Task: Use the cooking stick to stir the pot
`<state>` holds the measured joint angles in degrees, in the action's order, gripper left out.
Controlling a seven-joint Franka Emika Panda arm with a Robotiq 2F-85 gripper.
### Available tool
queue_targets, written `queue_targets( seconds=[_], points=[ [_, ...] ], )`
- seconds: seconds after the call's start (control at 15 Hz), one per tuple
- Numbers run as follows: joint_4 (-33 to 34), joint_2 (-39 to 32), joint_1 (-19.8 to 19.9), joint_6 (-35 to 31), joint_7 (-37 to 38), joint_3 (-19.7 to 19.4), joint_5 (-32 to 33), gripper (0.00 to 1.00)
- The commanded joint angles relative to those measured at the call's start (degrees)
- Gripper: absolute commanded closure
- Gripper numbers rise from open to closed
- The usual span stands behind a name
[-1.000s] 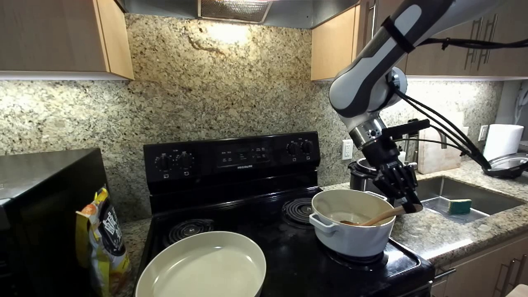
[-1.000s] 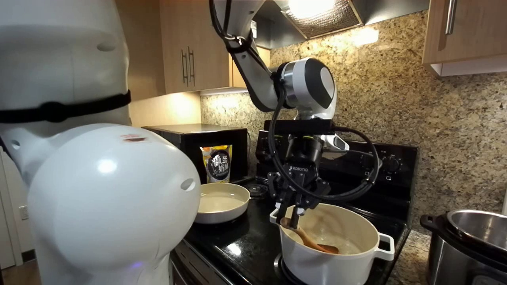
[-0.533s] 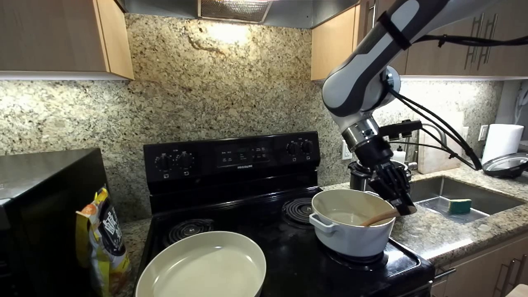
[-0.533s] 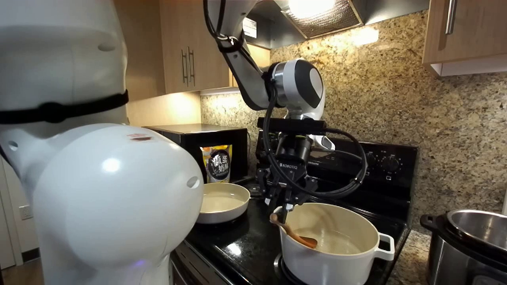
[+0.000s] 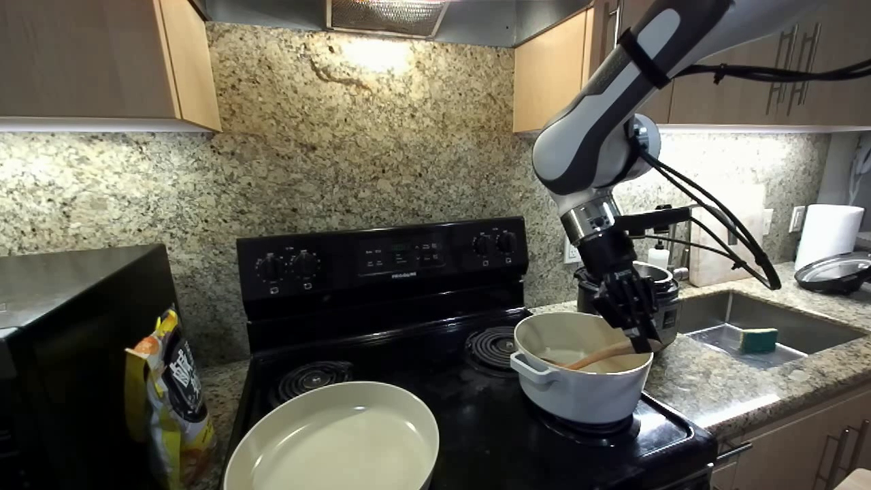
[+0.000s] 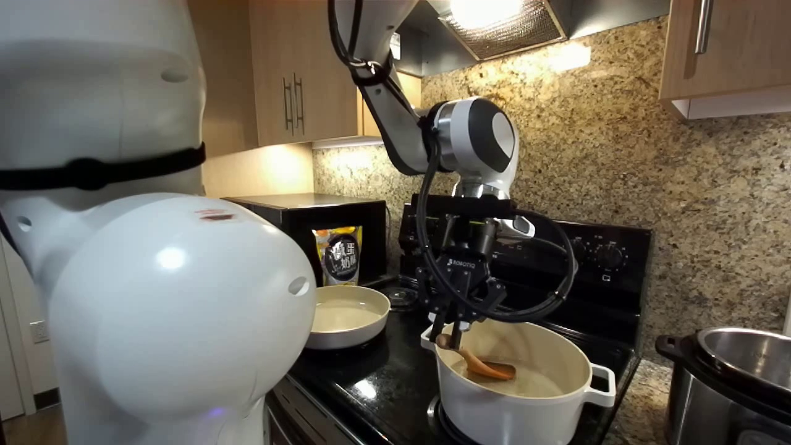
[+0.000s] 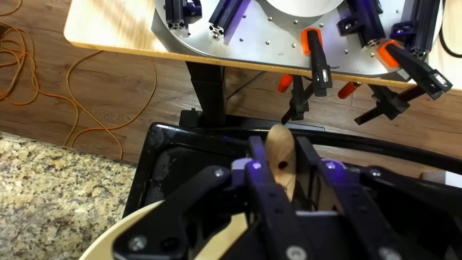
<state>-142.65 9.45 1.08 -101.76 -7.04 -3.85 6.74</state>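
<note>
Currently pinched by its handle in the nearly closed black two-fingered gripper, the light-brown wooden cooking stick, slanted into the round white pot, may be twisted loose if jammed against the pot's wall.

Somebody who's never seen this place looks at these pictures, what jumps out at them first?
Most likely the big robot arm bent over the black stove, its fingers closed on the wooden cooking stick that slants into the white pot. After that, perhaps the wide, pale pan at the stove's near left in an exterior view, and the orange-padded clamps along the edge of the tabletop in the wrist view.
</note>
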Motion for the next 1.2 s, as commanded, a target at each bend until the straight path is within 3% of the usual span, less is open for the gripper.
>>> queue_targets(
  seconds=[0.0,0.53,1.13],
  points=[
    [0.72,-0.93,1.16,-2.12,2.13,-0.16,-0.7,0.94],
    [-0.69,2.02,3.14,-2.41,4.4,-1.49,-0.26,0.94],
    [-1.17,3.42,0.41,4.59,4.58,2.38,1.72,0.94]
  ],
)
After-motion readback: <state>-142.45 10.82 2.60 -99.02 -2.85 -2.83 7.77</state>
